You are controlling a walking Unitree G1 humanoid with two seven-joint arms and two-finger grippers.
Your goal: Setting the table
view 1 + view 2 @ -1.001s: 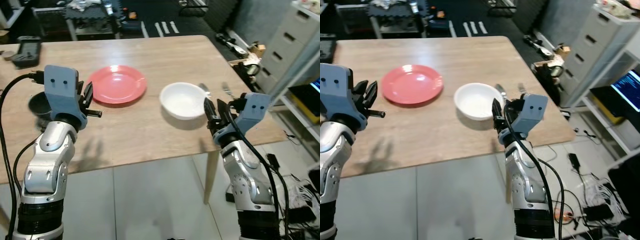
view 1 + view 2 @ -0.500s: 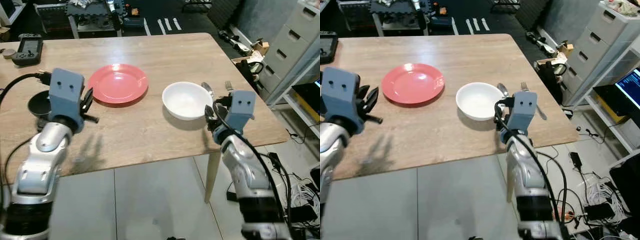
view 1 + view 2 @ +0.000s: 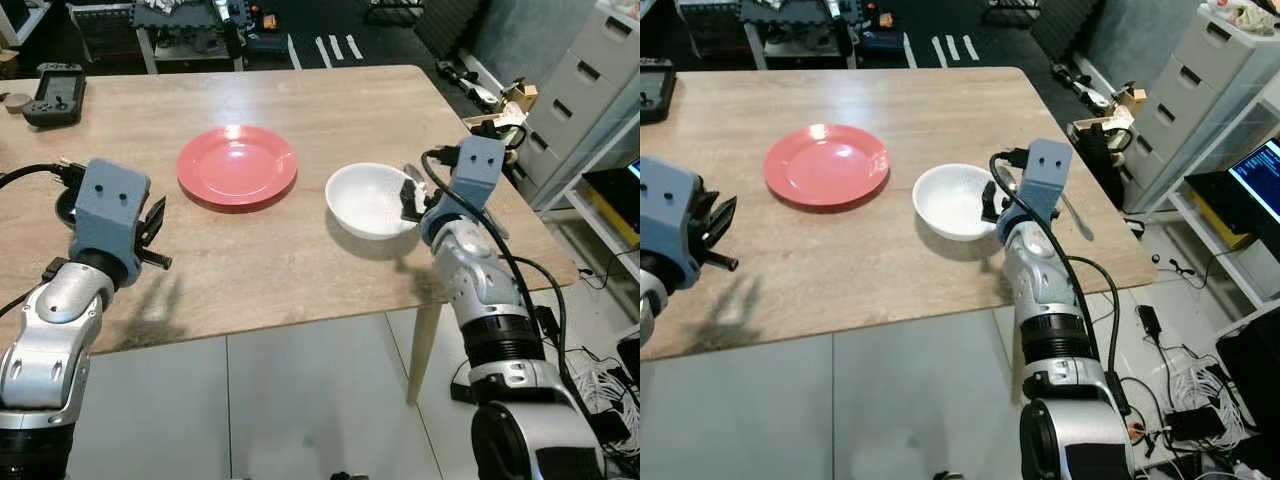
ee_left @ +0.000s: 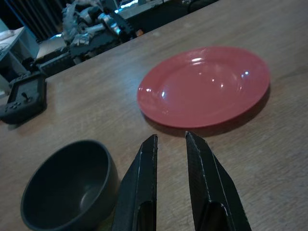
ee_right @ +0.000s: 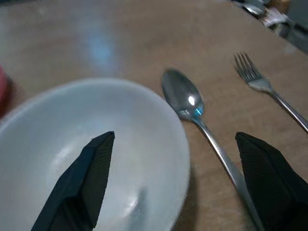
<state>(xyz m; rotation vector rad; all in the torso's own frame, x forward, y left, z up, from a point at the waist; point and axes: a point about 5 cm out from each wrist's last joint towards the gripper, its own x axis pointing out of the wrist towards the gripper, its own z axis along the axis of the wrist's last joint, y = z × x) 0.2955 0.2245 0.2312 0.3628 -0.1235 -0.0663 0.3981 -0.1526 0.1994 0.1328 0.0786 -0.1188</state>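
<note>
Left eye view, wooden worktop: one red plate near the middle; one white bowl to its right, well apart from it. One spoon lying just beside the bowl on its outer side; one fork beyond the spoon, near the worktop's right edge.

Right gripper: at the white bowl's right rim, jaws wide apart, one finger over the bowl's inside, the other past the spoon handle.

Left gripper: low over the worktop's left part, jaws a narrow gap apart, holding nothing, pointed toward the red plate.

One dark bowl beside the left gripper. One black handheld device at the far left corner.
</note>
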